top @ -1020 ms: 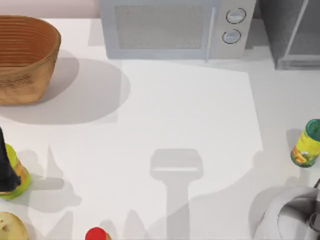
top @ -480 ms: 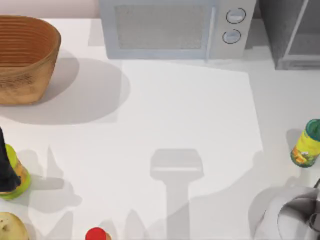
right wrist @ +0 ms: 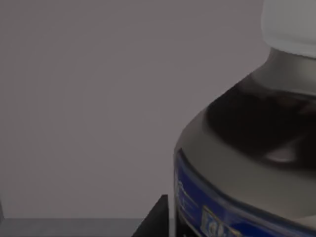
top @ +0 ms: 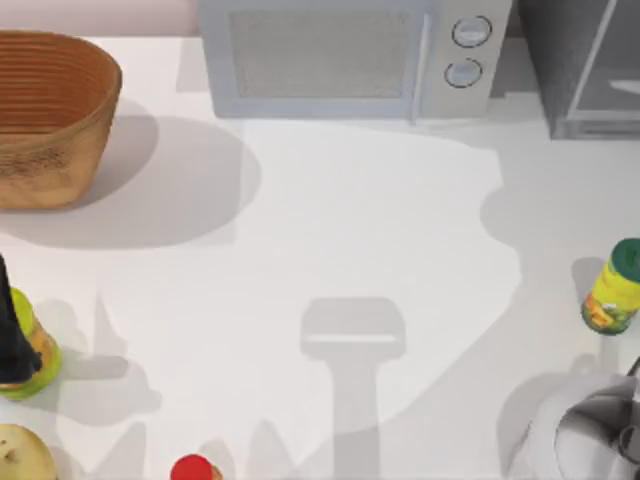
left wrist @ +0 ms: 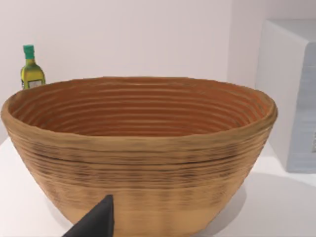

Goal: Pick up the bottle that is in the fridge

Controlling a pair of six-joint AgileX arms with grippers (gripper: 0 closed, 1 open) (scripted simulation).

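The right wrist view looks at the bottle (right wrist: 252, 143) from very close, against a plain grey wall that appears to be the inside of the fridge (top: 585, 65). The bottle has a white cap, a dark rounded shoulder beneath it, and lower down a blue label band with pale lettering too cropped to read. A dark tip of one of the right gripper's fingers (right wrist: 155, 219) pokes up just beside the bottle's body; whether the claw is spread or closing on the bottle I cannot tell from so small a part.

In the top view the fridge stands at the table's far right corner, dark grey with a pale slanted bar, next to the microwave (top: 350, 55). A curved white pot or kettle sits at the lower right edge, near a yellow-green bottle (top: 612, 288). A red-capped bottle (top: 193, 468) stands at the near edge.

The left arm is parked at the table's left side, beside a woven basket (left wrist: 138, 153). One dark finger (left wrist: 96, 222) of it shows before the basket's wall, and its claw state cannot be told either.
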